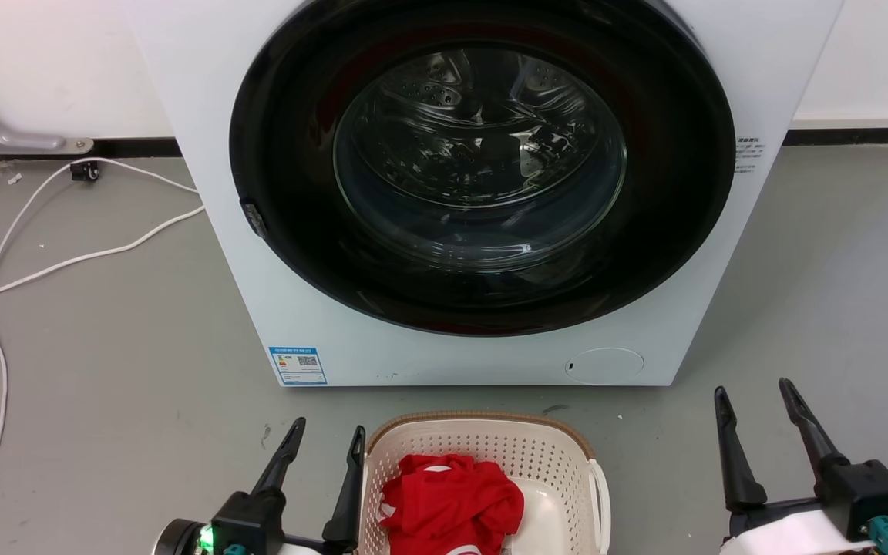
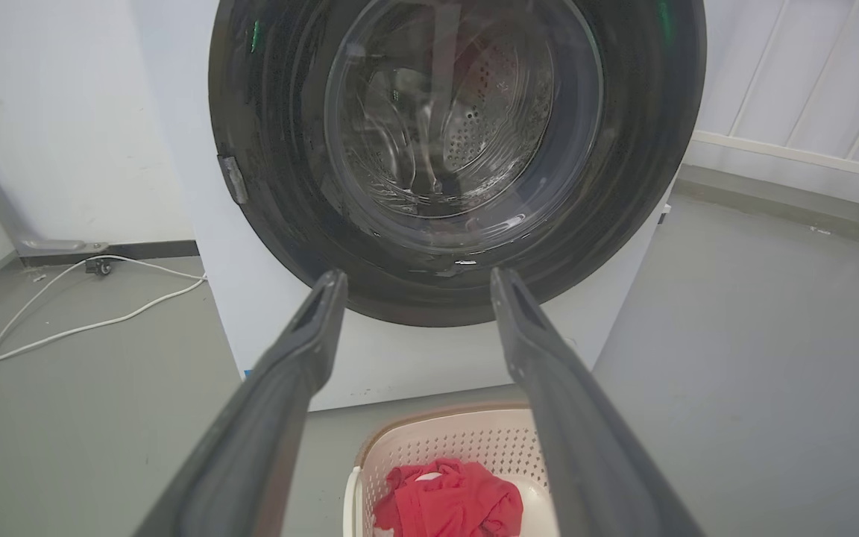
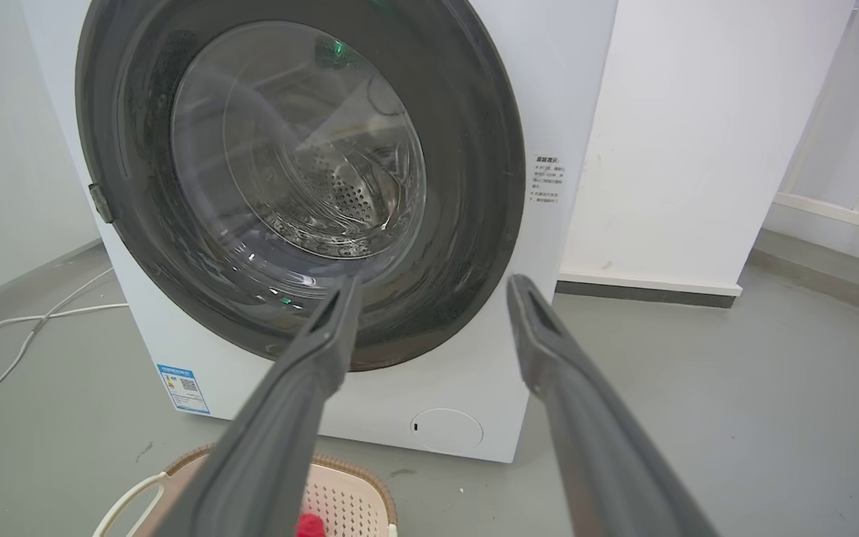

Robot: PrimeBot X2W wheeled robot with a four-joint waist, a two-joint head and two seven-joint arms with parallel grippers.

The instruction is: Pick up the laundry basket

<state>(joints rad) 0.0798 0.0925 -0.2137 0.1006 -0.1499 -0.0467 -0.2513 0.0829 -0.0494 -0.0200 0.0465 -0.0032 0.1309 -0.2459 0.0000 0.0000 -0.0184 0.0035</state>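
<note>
The left tool (image 1: 328, 426) stands open and empty, one finger close against the left rim of the laundry basket (image 1: 482, 445). Whether they touch is hard to tell. The right tool (image 1: 752, 388) is also spread wide, holding nothing, well apart from the basket. The basket sits on the grey floor (image 1: 105, 370) between them, with a red garment (image 1: 452, 501) inside, just before the washing machine (image 1: 428, 358), whose door is shut. A white cable (image 1: 66, 262) lies to the left.

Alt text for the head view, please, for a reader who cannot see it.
A cream laundry basket holding a red garment sits on the floor before a white washing machine with a round glass door. The left gripper is close beside the basket's left edge, the right gripper off to its right, both with jaws open.
</note>
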